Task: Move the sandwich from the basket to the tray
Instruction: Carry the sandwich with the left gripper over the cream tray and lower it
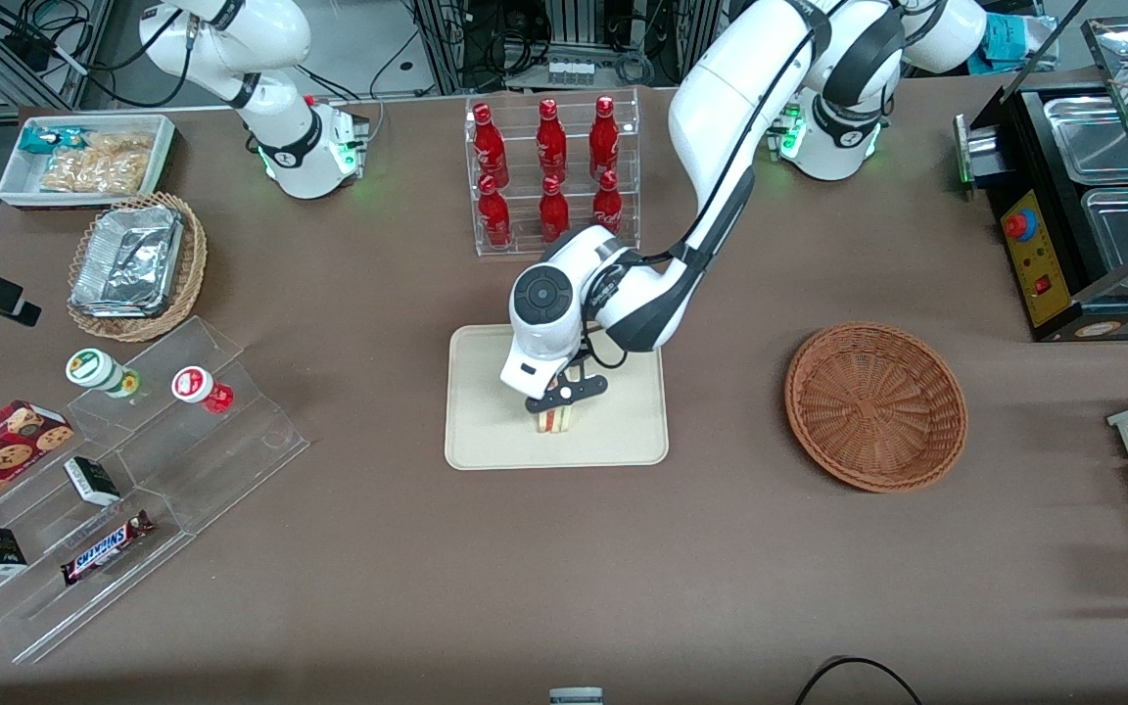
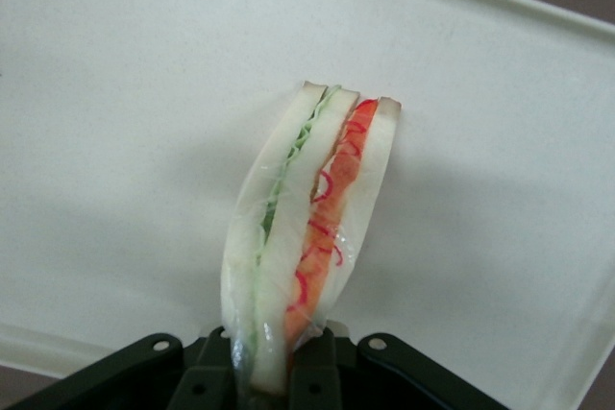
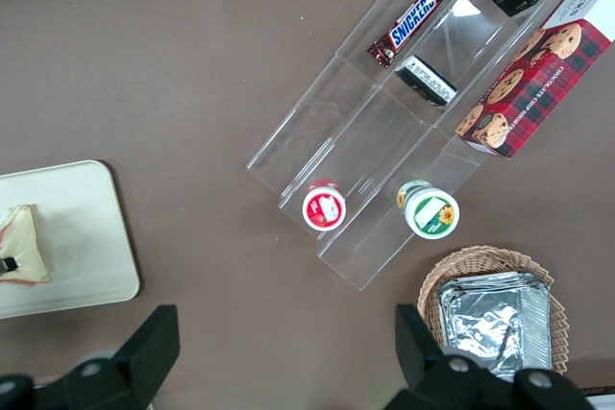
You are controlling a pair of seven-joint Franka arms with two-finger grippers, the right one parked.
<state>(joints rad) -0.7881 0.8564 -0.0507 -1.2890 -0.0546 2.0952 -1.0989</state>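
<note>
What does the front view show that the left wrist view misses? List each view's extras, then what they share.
Only the front view: the empty basket toward the working arm's end of the table, the bottle rack and the whole arm above the tray.

Only the left wrist view: the green and red filling layers close up, and the wrap around the bread.

Both: the gripper over the tray, shut on the sandwich, which stands on edge.
</note>
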